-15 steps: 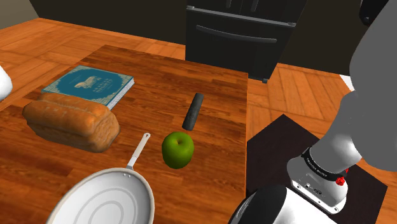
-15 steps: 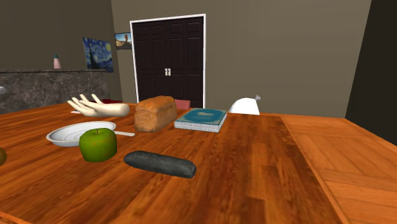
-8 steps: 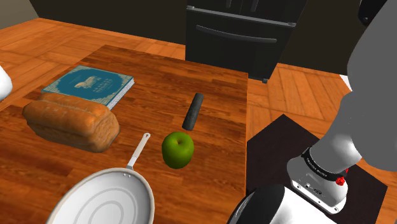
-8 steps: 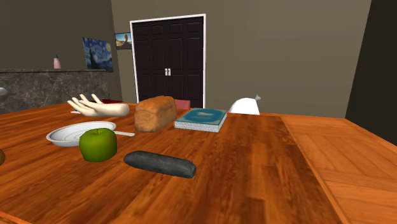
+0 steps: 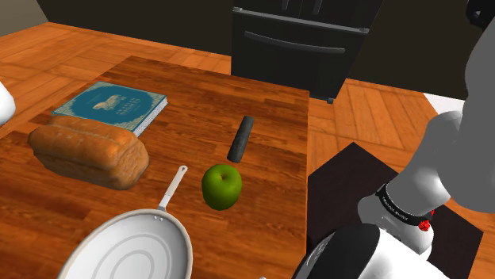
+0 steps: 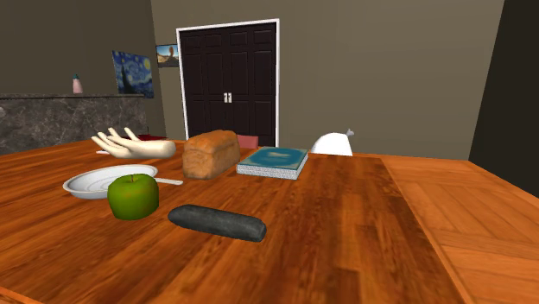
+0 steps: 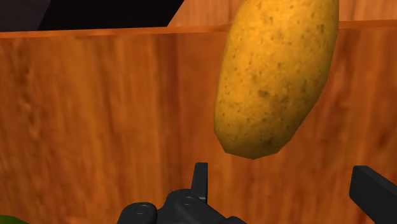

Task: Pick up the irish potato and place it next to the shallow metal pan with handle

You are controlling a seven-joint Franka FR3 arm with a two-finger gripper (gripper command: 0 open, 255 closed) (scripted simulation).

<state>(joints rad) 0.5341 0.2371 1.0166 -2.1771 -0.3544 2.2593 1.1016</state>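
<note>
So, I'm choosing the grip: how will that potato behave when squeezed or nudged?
The potato looks solid and rounded, so it probably won't deform. Its long oval shape suggests it could roll sideways on the table if nudged. The curved skin might slip unless the open gripper closes across its narrow width.

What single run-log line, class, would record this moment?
phase: pre-grasp | tool: open, empty | potato: just ahead of tool, not held | pan: potato not yet beside it

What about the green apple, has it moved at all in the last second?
No. In the shoulder view the green apple lies just where it did, beside the pan's handle and near the dark stick.
</note>
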